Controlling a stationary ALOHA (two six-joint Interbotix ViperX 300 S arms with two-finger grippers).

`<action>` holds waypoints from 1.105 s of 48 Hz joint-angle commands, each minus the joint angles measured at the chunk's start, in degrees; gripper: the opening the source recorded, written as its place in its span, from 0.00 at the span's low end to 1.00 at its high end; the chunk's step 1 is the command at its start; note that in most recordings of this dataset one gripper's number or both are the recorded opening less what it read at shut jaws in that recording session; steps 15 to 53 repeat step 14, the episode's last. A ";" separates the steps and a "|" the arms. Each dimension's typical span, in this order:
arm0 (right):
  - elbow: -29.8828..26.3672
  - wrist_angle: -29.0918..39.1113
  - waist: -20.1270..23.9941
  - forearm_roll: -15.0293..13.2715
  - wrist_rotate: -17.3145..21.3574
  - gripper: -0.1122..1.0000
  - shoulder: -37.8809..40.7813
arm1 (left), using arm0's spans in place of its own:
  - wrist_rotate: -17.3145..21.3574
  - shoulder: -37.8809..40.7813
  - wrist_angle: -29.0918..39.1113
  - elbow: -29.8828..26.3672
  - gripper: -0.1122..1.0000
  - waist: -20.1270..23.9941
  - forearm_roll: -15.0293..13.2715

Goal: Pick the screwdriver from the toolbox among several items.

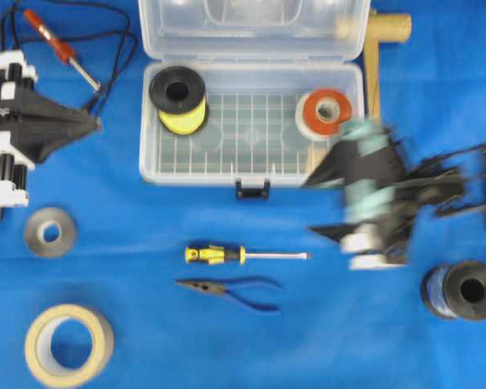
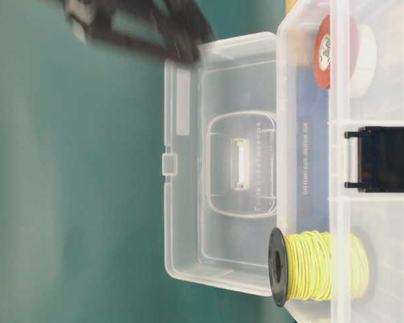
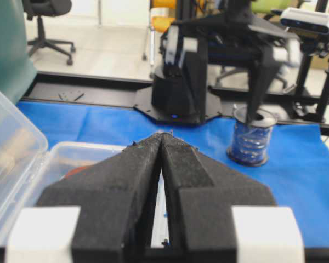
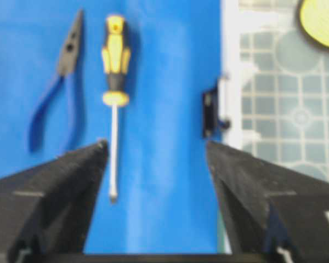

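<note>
The screwdriver, with its yellow-and-black handle, lies flat on the blue cloth in front of the toolbox, outside it. In the right wrist view the screwdriver lies just inside the left finger, with its tip between the jaws. My right gripper is open and empty, blurred, and hovers between the box's front corner and the shaft tip; its jaws stand wide apart. My left gripper is shut and empty at the far left. The open box holds a yellow wire spool and a red tape roll.
Blue-handled pliers lie just in front of the screwdriver. A red soldering iron with a black cord lies at the back left. A grey tape roll and a masking tape roll lie front left. A blue wire spool stands front right.
</note>
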 commanded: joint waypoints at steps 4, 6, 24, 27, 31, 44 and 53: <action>10.28 -6.06 -0.09 -0.53 0.09 0.74 -14.15 | 0.00 0.09 -0.26 -0.88 0.10 0.00 -0.09; 13.01 -7.47 -0.35 -0.53 0.09 0.74 -17.31 | 0.00 0.00 -0.26 -0.88 0.10 0.00 -0.09; 22.50 -12.30 -1.05 -1.23 0.09 0.73 -28.21 | 0.09 0.00 -0.26 -0.88 0.10 -0.53 -0.09; 22.50 -12.30 -1.05 -1.23 0.09 0.73 -28.21 | 0.09 0.00 -0.26 -0.88 0.10 -0.53 -0.09; 22.50 -12.30 -1.05 -1.23 0.09 0.73 -28.21 | 0.09 0.00 -0.26 -0.88 0.10 -0.53 -0.09; 22.50 -12.30 -1.05 -1.23 0.09 0.73 -28.21 | 0.09 0.00 -0.26 -0.88 0.10 -0.53 -0.09; 22.50 -12.30 -1.05 -1.23 0.09 0.73 -28.21 | 0.09 0.00 -0.26 -0.88 0.10 -0.53 -0.09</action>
